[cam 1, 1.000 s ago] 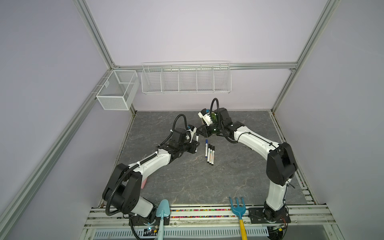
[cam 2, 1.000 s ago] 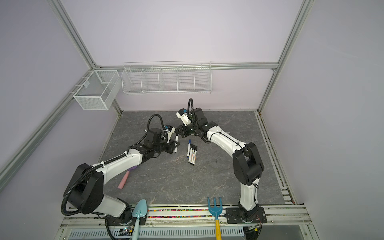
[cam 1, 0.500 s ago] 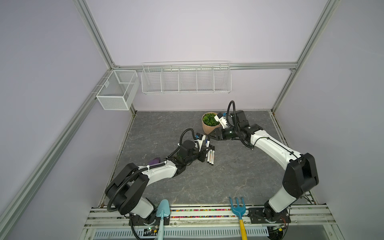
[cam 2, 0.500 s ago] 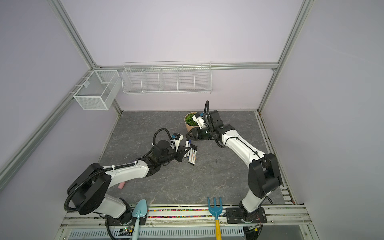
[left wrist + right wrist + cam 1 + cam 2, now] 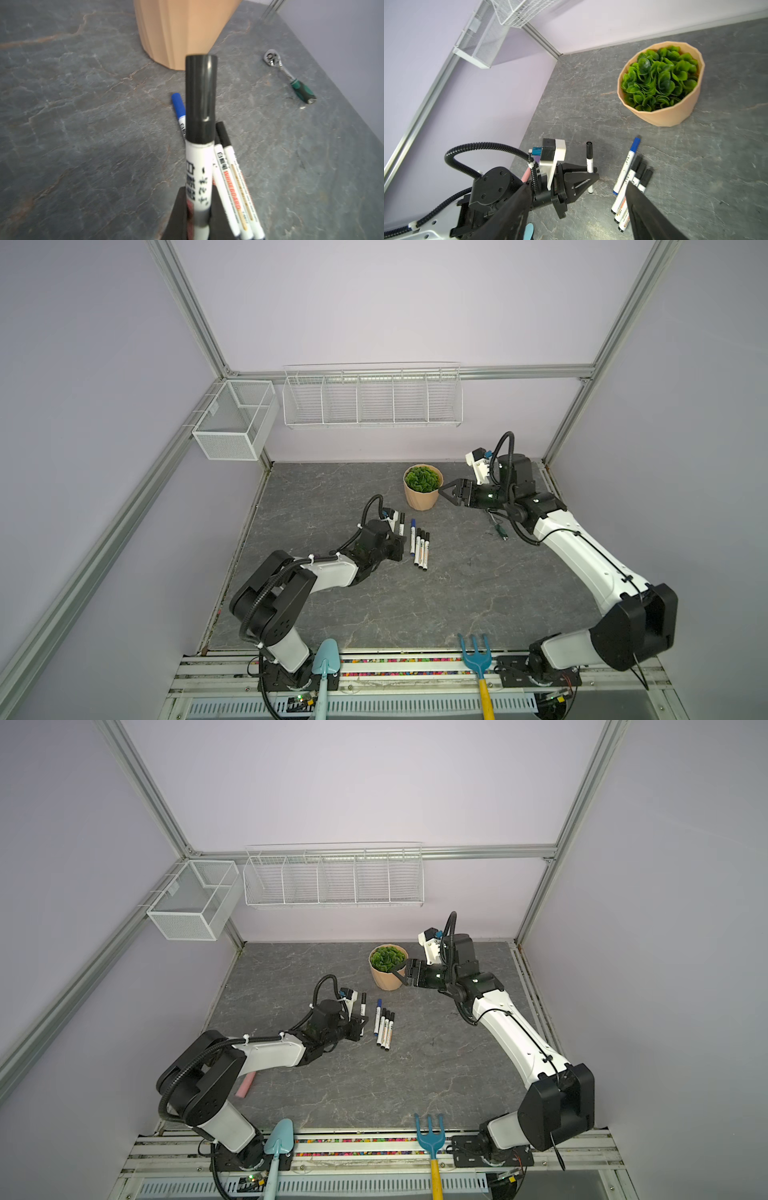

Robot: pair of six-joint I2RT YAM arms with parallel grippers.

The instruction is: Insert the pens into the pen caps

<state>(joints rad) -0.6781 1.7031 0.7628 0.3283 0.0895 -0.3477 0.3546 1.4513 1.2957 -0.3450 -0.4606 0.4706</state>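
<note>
Where the pens lie: four lie side by side at the middle of the grey tabletop, one blue-capped and three black-capped; the fifth pen is up in the left gripper, just at 9 o'clock of that row
Pen caps: every pen in view wears one; the black cap of the fifth pen sits fully down on its barrel; no loose cap shows
Left gripper: jaws pinched on the fifth pen low on its printed barrel, cap end raised; whether its lower end touches the tabletop cannot be told
Right gripper: jaws spread wide, nothing between them; it hangs just at 3 o'clock of the plant pot, well apart from the pens
Handling: likely light, stiff and smooth; a round barrel will roll once released and may slip in a loose pinch; best taken across mid-barrel, clear of the cap
Step in hand: probably laying the last capped pen beside the row
Plant pot: at 12 o'clock of the row; filled with green leaves
Mesh box: on the wall at 10 o'clock; nothing shows inside
Wire rack: on the back wall at 12 o'clock; its compartments show nothing
Ratchet: flat on the tabletop at 2 o'clock of the row, apart from everything
</note>
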